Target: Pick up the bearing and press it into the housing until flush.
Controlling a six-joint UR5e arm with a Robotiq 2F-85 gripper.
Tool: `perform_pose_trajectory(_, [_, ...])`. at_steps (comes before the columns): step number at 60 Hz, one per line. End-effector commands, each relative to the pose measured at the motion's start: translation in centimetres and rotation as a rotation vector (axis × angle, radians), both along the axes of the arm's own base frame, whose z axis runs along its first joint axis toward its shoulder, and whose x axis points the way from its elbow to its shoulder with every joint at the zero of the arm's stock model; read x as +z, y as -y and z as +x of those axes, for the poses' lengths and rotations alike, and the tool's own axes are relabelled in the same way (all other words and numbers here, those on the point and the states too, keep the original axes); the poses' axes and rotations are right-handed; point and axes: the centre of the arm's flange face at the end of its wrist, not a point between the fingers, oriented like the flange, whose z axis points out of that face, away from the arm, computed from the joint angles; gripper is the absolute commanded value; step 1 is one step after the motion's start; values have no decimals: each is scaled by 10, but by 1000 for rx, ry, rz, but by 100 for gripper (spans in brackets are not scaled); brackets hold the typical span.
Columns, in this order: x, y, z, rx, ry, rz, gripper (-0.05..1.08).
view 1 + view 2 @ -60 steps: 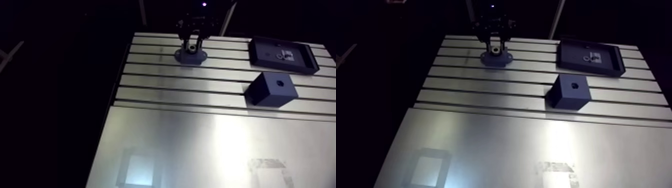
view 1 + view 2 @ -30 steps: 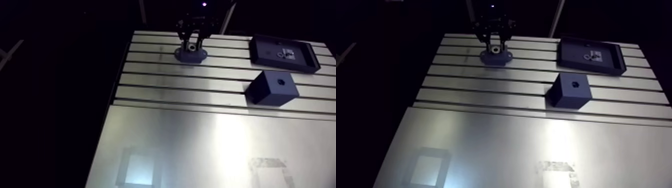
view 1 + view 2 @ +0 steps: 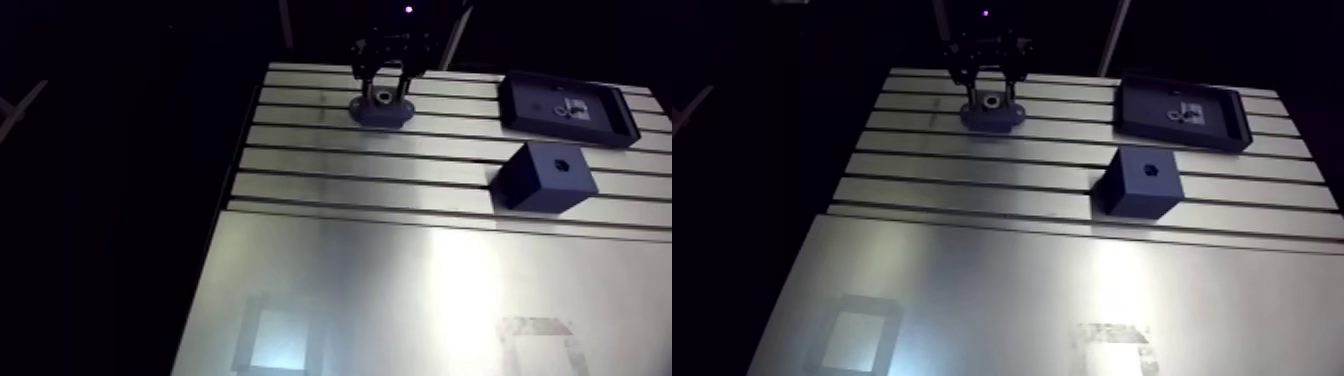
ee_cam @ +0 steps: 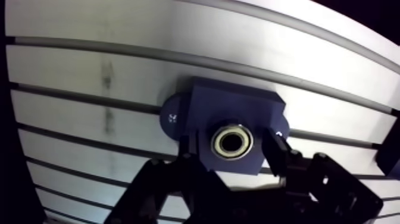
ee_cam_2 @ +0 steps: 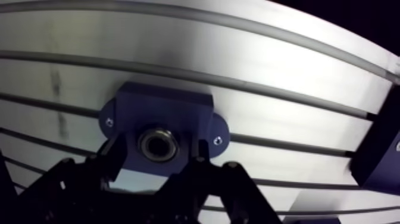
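Note:
The dark blue housing [image 4: 238, 110] stands on the slotted table [image 4: 89, 89] near its far edge, also seen in the arm view as the housing [image 3: 381, 112]. The bearing [image 4: 232, 141], a steel ring, sits in the housing's bore. My gripper [image 4: 231, 144] hangs right above it, open, with one finger on each side of the bearing and a small gap to it. How deep the bearing sits I cannot tell.
A dark blue block [image 3: 546, 175] with a hole in its top stands to the right on the slots. A black tray [image 3: 567, 108] with small parts lies at the back right. A smooth metal plate [image 3: 420, 300] covers the table's near half.
The fingers, earlier close together around the bearing, have spread apart and let go of it. The housing and the other things have not moved.

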Motion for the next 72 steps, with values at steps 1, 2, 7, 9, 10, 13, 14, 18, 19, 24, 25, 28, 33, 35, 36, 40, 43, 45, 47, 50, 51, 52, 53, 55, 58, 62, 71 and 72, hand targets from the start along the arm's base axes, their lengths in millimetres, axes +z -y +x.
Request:
perform_pose_trajectory(1, [15, 2, 1, 4, -21, 7, 1])
perform_pose_trajectory(2, [15, 2, 1, 4, -21, 7, 1])
perform_pose_trajectory(7, [23, 0, 1, -2, -25, 12, 1])
perform_pose_trajectory(9, [27, 1, 2, -3, -26, 12, 1])
perform_pose_trajectory(10, [34, 1, 3, -5, -28, 12, 1])
perform_pose_trajectory(13, [41, 1, 3, -5, -28, 12, 1])
perform_pose_trajectory(14, [48, 1, 4, -6, -28, 12, 1])
perform_pose_trajectory(18, [58, 0, 5, -14, -20, 12, 2])
perform_pose_trajectory(19, [62, 0, 5, -23, -15, 13, 13])
perform_pose_trajectory(24, [67, 0, 5, -46, -9, 19, 76])
perform_pose_trajectory(25, [66, -1, 5, -66, -8, 12, 97])
perform_pose_trajectory(28, [65, -4, 5, -85, -6, 12, 104])
perform_pose_trajectory(33, [63, -8, 2, -123, -4, 17, 108])
perform_pose_trajectory(35, [62, -8, 1, -137, -3, 17, 108])
perform_pose_trajectory(36, [61, -8, 0, -157, -1, 19, 108])
perform_pose_trajectory(40, [62, -7, -2, -189, -5, 26, 108])
perform_pose_trajectory(43, [58, -8, -3, -204, -1, 27, 108])
perform_pose_trajectory(45, [56, -8, -3, -209, 2, 27, 108])
perform_pose_trajectory(47, [55, -8, -4, -214, 3, 28, 108])
perform_pose_trajectory(50, [54, -7, -3, -214, 5, 30, 108])
perform_pose_trajectory(51, [54, -7, -4, -214, 4, 31, 108])
perform_pose_trajectory(52, [53, -7, -4, -213, 5, 33, 108])
perform_pose_trajectory(53, [53, -7, -4, -213, 5, 33, 108])
perform_pose_trajectory(55, [54, -7, -4, -212, 3, 35, 108])
perform_pose_trajectory(58, [49, -7, -5, -212, 10, 37, 108])
perform_pose_trajectory(62, [47, -7, -5, -212, 13, 37, 108])
perform_pose_trajectory(71, [41, -7, -6, -212, 22, 40, 108])
perform_pose_trajectory(72, [39, -6, -6, -211, 25, 41, 108])
